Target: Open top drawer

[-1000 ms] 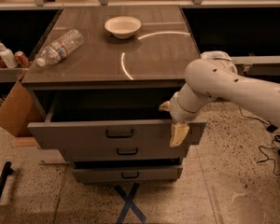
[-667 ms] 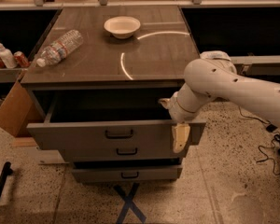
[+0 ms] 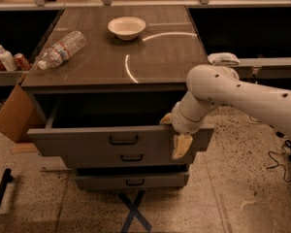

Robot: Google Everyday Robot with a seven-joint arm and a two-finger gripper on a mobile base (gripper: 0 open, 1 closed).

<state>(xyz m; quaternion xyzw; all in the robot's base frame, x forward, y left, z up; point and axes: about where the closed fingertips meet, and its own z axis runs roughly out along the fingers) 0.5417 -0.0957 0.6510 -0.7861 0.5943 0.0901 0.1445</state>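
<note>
Top drawer (image 3: 87, 142) looks only partly out, the gripper (image 3: 172, 137) over its front's top edge at the right — I cannot tell how tightly — so likely closing on it and pulling it further out comes next.

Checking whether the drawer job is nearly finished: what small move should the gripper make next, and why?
Probably close the gripper on the top drawer's front, to pull it further out. It sits over the right end of the front panel's top edge, and the drawer stands only partly out past the two lower drawers, its inside exposed.
</note>
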